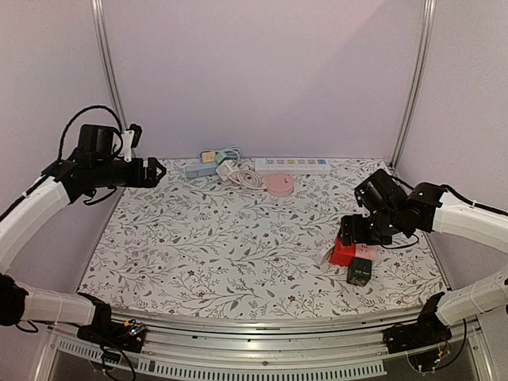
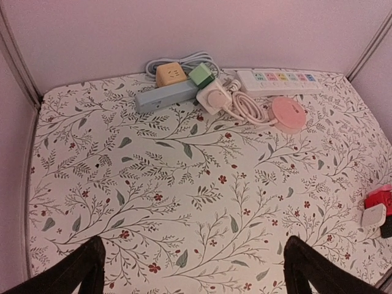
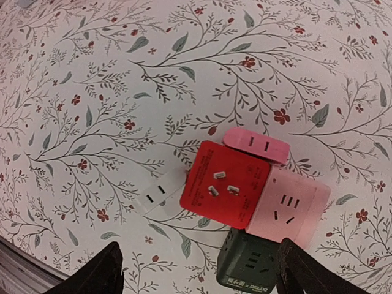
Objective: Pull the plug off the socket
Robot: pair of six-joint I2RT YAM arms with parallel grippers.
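A cluster of cube sockets lies at the table's right. A red cube (image 3: 226, 187) lies with its three prongs facing up. It touches a pink cube (image 3: 291, 205), a flat pink piece (image 3: 257, 145) and a dark green cube (image 3: 248, 269). A small white plug piece (image 3: 159, 193) lies against the red cube's left corner. I cannot tell whether the white piece is plugged in. My right gripper (image 3: 205, 266) hangs open above the cluster, holding nothing. In the top view the right gripper (image 1: 367, 230) sits just over the red cube (image 1: 342, 253). My left gripper (image 1: 159, 171) is open, raised at the far left.
Along the back edge lie a white power strip (image 1: 291, 165), a round pink socket (image 1: 279, 185), a white plug with coiled cable (image 1: 238, 173) and a blue-grey strip (image 1: 198, 168) carrying an orange cube (image 2: 170, 73) and a green cube (image 2: 201, 75). Frame posts stand at both back corners.
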